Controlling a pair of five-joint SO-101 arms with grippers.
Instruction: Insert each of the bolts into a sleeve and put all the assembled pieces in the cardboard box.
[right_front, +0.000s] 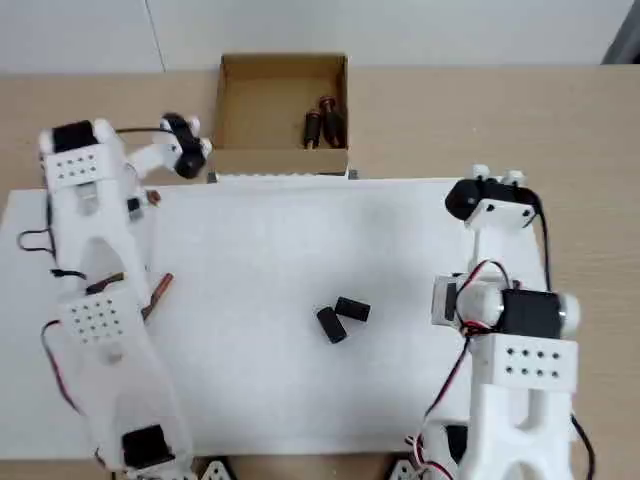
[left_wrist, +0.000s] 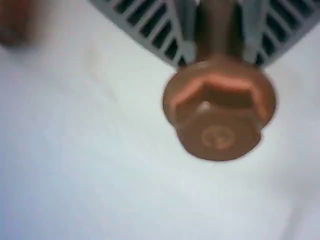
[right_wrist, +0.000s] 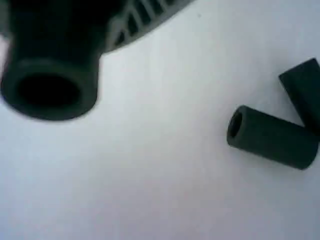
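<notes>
The table carries a white mat. The cardboard box, well beyond the right end effector, already has two assembled pieces inside. The left end effector is closed on the shank of a copper bolt, whose head points outward. The right end effector is clamped on one black sleeve. Two loose sleeves lie close together on the mat, a little apart from it.

I think the risk is in the joining. If the bolt sits tilted in the grip, it may miss the bore, push the sleeve crooked, or fall and roll away.

The far end of the shank is cut off. How the right end effector clasps its sleeve is too dark to read. A blurred copper shape near the left end effector may be another bolt.
</notes>
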